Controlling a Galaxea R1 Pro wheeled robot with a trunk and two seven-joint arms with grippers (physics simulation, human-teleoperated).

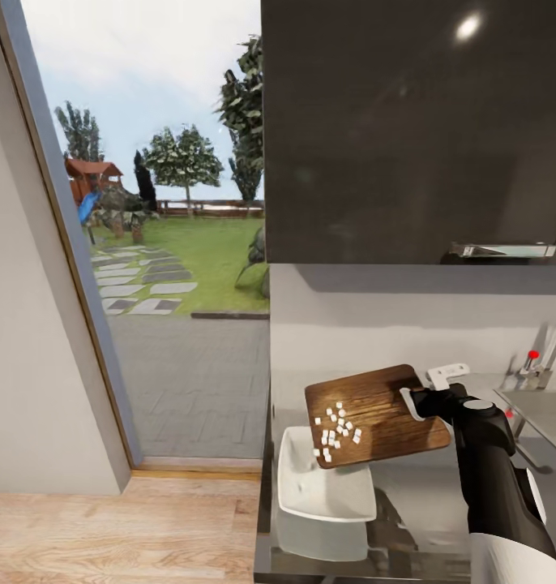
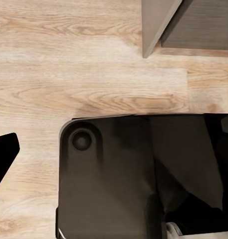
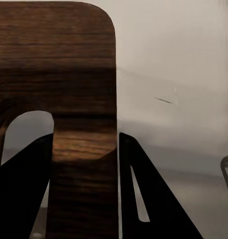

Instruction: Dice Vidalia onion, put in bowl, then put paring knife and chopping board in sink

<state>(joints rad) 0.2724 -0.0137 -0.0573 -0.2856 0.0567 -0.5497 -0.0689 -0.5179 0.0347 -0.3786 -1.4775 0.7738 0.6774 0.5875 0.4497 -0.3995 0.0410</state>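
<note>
The right gripper (image 1: 417, 403) has its jaws closed on the handle end of the chopping board (image 1: 379, 414); in the right wrist view the two dark fingers (image 3: 143, 199) flank the wooden strip beside the handle cutout of the board (image 3: 69, 74). The board hangs out beyond the jaws, tilted down toward its far corner, which sits over the bowl (image 1: 325, 487) on the grey worktop (image 1: 424, 503). The diced onion (image 1: 336, 426) lies as small white bits clustered near that low corner, not yet off the wood.

The step in hand looks like tipping the dice into the bowl. Doing it well probably means steepening the tilt slowly, keeping the low corner inside the bowl's rim so bits slide in rather than scatter, and keeping the grip firm so the board does not swing.

The sink (image 1: 545, 414) lies on the other side of the jaws from the bowl. Whether the left jaws are open cannot be told; the left wrist view shows wooden floor (image 2: 69, 74).
</note>
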